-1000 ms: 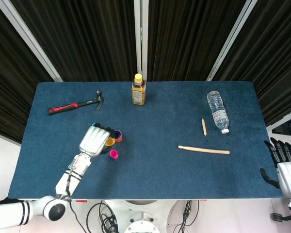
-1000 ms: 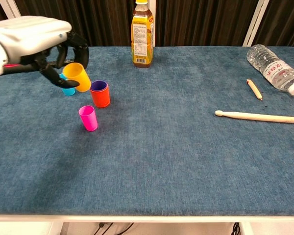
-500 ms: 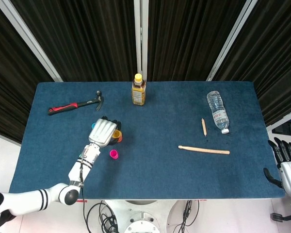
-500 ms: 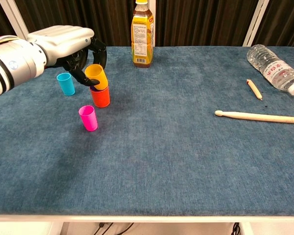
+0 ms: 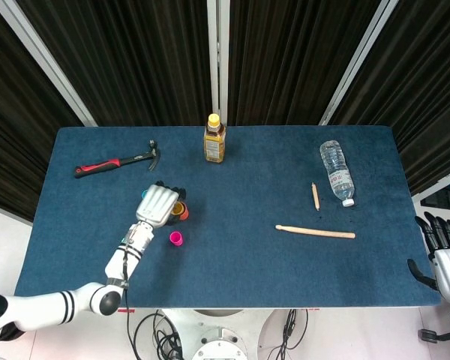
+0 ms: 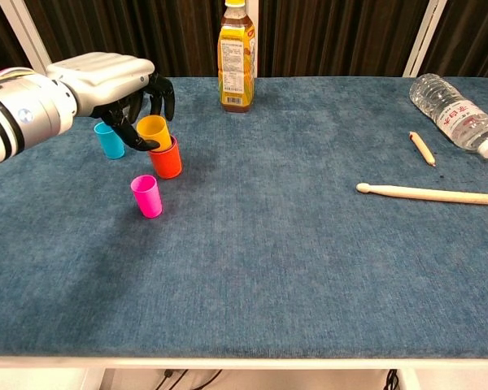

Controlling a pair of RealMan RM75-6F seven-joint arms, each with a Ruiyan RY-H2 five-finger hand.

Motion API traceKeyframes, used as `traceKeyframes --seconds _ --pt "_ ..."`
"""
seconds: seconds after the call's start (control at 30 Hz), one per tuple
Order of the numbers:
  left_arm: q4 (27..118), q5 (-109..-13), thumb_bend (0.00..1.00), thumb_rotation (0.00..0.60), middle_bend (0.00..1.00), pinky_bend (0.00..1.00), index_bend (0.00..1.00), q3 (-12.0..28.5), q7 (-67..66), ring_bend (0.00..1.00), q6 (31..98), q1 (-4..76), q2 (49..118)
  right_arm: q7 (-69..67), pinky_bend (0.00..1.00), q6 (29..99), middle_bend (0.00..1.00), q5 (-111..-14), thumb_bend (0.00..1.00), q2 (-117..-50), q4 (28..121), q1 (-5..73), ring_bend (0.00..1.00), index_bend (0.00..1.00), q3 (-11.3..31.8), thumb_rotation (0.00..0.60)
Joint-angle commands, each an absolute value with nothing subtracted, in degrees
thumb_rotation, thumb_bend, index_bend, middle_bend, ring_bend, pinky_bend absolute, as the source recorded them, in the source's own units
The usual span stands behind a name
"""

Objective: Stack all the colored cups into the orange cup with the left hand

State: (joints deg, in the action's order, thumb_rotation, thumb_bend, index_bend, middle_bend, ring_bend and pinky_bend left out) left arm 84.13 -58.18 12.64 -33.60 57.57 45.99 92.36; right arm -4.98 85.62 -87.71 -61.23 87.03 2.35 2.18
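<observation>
On the blue worktop (image 6: 309, 244) the left robot hand (image 6: 118, 81) curls over a yellow cup (image 6: 153, 132), its dark fingers (image 6: 159, 89) wrapped around the rim. The chest view shows that this yellow cup sits tilted in the mouth of the orange cup (image 6: 167, 160), only partly sunk in, while the hand holds it. From the head view the same hand (image 5: 157, 205) covers most of the stack, so only a sliver of yellow and orange shows at its right edge and the nesting cannot be judged there.

A cyan cup (image 6: 109, 140) stands upright just left of the orange cup, partly behind the fingers in the chest view; in the head view only a small cyan edge peeks out at the hand's upper left. A pink cup (image 6: 146, 196) stands upright near the stack, towards the front edge, apart from it.

The right robot hand (image 5: 440, 251) appears only in the head view, off the worktop's right edge, fingers spread and holding nothing.

The head view alone shows a hammer (image 5: 118, 160) lying at the far left. Both views show a juice bottle (image 6: 237, 55) upright at the back, a water bottle (image 6: 455, 114) on its side at the right, a pencil (image 6: 422, 148) near it and a drumstick (image 6: 431, 193) lying closer to the front.
</observation>
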Motion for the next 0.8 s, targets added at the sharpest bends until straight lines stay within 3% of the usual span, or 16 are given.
traceKeyframes --seconds 0.03,0.43,0.8 --pt "84.21 -58.15 0.27 0.6 0.38 0.32 0.25 12.66 -33.8 0.41 58.05 46.19 92.21 -4.82 0.0 85.61 0.0 -87.61 0.28 -61.21 87.16 2.32 0.0 0.0 2.19 0.6" --pt "85.35 -56.41 0.26 0.6 0.36 0.32 0.24 12.74 -38.63 0.39 61.79 45.94 88.72 -3.62 0.0 85.49 0.0 -87.92 0.28 -61.02 88.24 2.66 0.0 0.0 2.3 0.6" --pt "79.44 -46.64 0.25 0.6 0.34 0.29 0.24 12.17 -40.02 0.35 56.56 46.41 87.82 -2.75 0.0 87.19 0.0 -88.55 0.28 -60.04 89.78 2.04 0.0 0.0 2.37 0.6"
